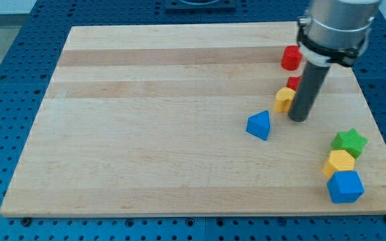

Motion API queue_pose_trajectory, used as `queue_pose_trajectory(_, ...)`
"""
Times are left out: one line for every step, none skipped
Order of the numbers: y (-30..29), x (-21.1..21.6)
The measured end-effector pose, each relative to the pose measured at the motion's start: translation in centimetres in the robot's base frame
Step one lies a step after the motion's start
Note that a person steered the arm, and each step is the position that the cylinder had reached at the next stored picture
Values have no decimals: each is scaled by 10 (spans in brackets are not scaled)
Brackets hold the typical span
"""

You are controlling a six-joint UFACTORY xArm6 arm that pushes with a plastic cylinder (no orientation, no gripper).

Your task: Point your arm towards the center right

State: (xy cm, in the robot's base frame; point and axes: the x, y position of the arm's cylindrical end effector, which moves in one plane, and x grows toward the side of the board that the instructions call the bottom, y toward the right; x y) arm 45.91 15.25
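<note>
Your tool is a plain dark rod with no jaws to open or close, and my tip [298, 119] rests on the wooden board [153, 134] in its right half, around mid-height, holding nothing. Just to the left of my tip sits a small yellow block [284, 100], touching or nearly touching the rod; you cannot tell which. Behind the rod, a red block [293, 83] peeks out just above the yellow one. Further up from my tip stands a red cylinder [290, 58]. Down and left of my tip, near but apart, lies a blue triangular block [259, 125]. Well below and right of my tip you see a green star [350, 142], a yellow hexagon-like block [340, 163] and a blue cube [345, 186], stacked close together toward the board's lower right corner.
</note>
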Motion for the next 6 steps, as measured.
queue_pose_trajectory(-13,0)
queue_pose_trajectory(-8,0)
queue_pose_trajectory(30,7)
queue_pose_trajectory(58,26)
queue_pose_trajectory(76,27)
queue_pose_trajectory(84,-22)
